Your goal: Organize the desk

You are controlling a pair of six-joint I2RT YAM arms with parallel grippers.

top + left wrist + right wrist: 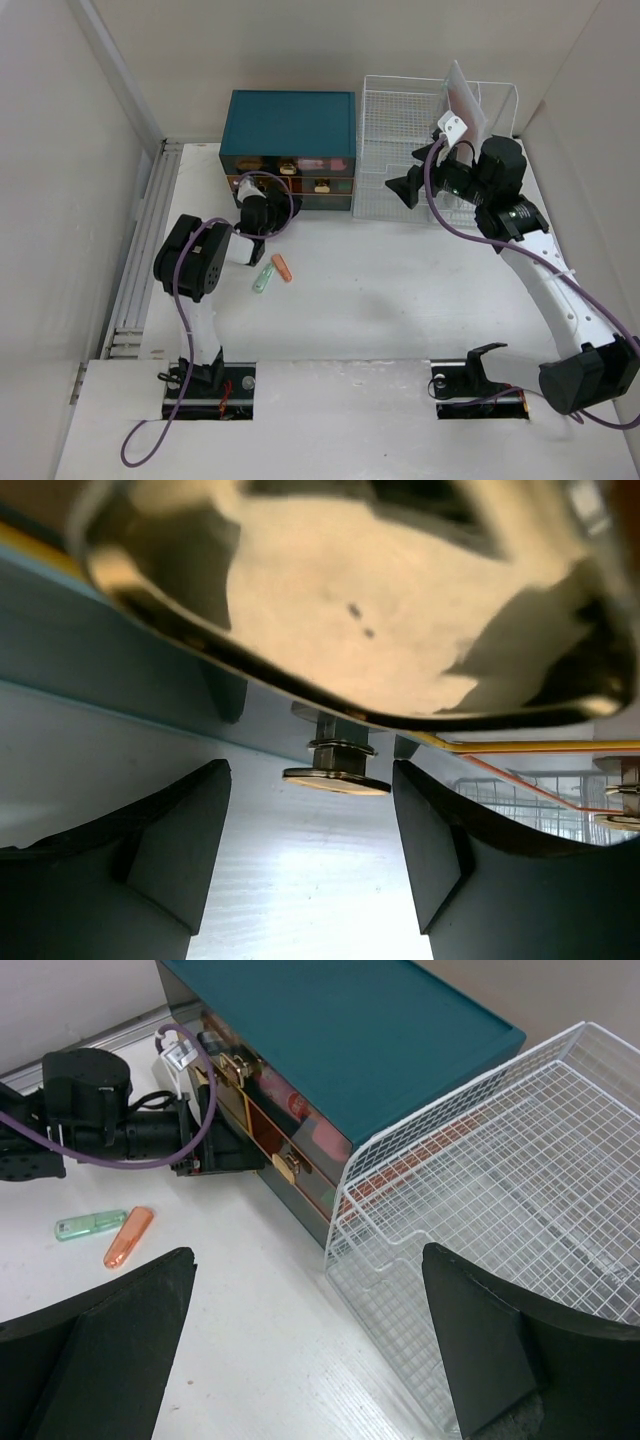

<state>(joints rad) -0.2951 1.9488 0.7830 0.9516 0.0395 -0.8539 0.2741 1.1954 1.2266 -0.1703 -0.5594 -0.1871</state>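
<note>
Top external: desk carries teal drawer box at its back edge, drawer contents I can't make out. L gripper spread either side of gold handle; R gripper spread wide over wire rack.

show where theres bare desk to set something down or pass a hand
Widest bare patch: mid desk, bordered by the wire rack front, the arm bases, and the orange piece and green piece on the left. A strip runs between the teal drawer box and the rail. Crowded: the drawer box front, where the left claw sits.
</note>
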